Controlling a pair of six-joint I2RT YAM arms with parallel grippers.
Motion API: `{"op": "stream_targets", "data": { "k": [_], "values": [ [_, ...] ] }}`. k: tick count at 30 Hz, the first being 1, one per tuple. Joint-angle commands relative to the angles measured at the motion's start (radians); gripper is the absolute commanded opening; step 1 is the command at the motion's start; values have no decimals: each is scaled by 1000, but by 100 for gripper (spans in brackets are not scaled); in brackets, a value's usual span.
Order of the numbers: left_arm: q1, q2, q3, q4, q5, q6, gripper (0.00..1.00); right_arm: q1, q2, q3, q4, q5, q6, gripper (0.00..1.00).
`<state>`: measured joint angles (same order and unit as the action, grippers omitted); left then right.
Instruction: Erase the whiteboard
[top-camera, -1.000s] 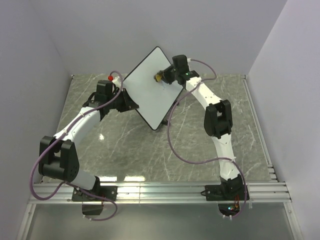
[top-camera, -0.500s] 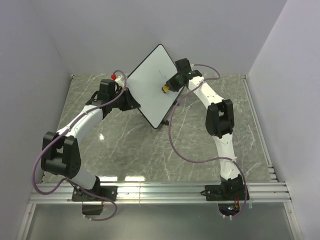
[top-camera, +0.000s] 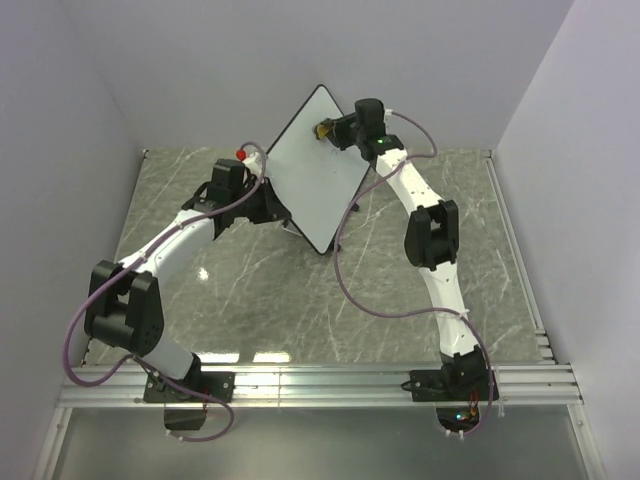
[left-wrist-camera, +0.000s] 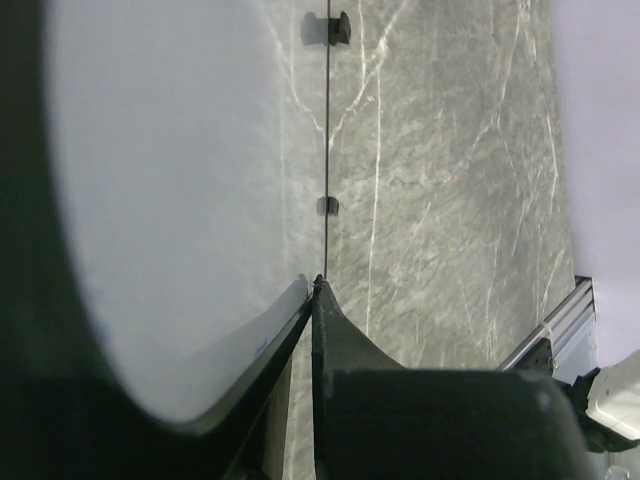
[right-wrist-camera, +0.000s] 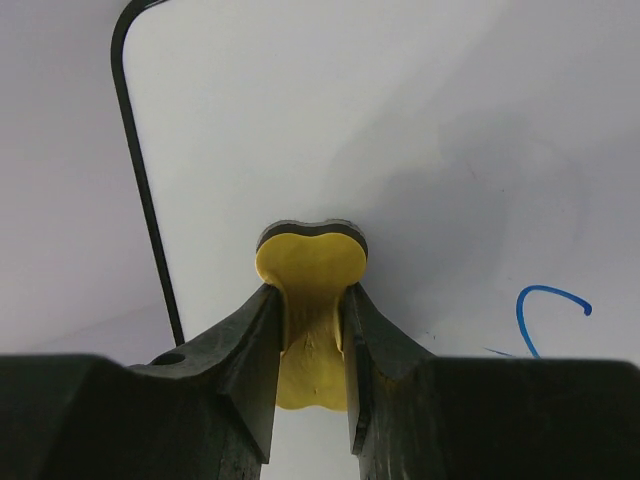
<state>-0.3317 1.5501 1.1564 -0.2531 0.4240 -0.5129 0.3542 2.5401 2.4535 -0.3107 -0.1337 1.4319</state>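
Observation:
The whiteboard (top-camera: 315, 165) is held tilted up off the table, its white face turned to the right arm. My left gripper (top-camera: 268, 200) is shut on its lower left edge; in the left wrist view my fingers (left-wrist-camera: 330, 330) pinch the thin black rim of the board (left-wrist-camera: 170, 180). My right gripper (top-camera: 328, 130) is shut on a small yellow eraser block (right-wrist-camera: 310, 290), its dark pad pressed against the board (right-wrist-camera: 400, 130) near its top corner. A blue scribble (right-wrist-camera: 545, 310) shows on the board to the right of the eraser.
The grey marble table (top-camera: 260, 290) lies below. The board's black stand feet (left-wrist-camera: 328, 28) stick out from its edge. Walls close in at the back and both sides. An aluminium rail (top-camera: 320, 382) runs along the near edge.
My right gripper moved the eraser from the board's middle right up to its top corner. The left arm swung the board a little to the right and turned it steeper.

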Motion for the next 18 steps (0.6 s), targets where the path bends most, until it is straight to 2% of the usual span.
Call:
{"op": "stream_targets", "data": {
  "k": [1, 3, 9, 15, 18],
  "values": [
    [-135, 41, -34, -265, 188, 221, 0, 57, 91, -13, 12, -81, 72, 0],
    [-135, 31, -38, -264, 191, 221, 0, 42, 83, -39, -55, -70, 64, 0],
    [-136, 22, -40, -262, 193, 221, 0, 3, 17, -135, -336, -8, -91, 0],
    [-135, 31, -37, -256, 210, 225, 0, -4, -30, -192, -496, 46, -229, 0],
    [-136, 36, -34, -256, 211, 225, 0, 0, -50, -224, -507, 45, -252, 0]
  ]
}}
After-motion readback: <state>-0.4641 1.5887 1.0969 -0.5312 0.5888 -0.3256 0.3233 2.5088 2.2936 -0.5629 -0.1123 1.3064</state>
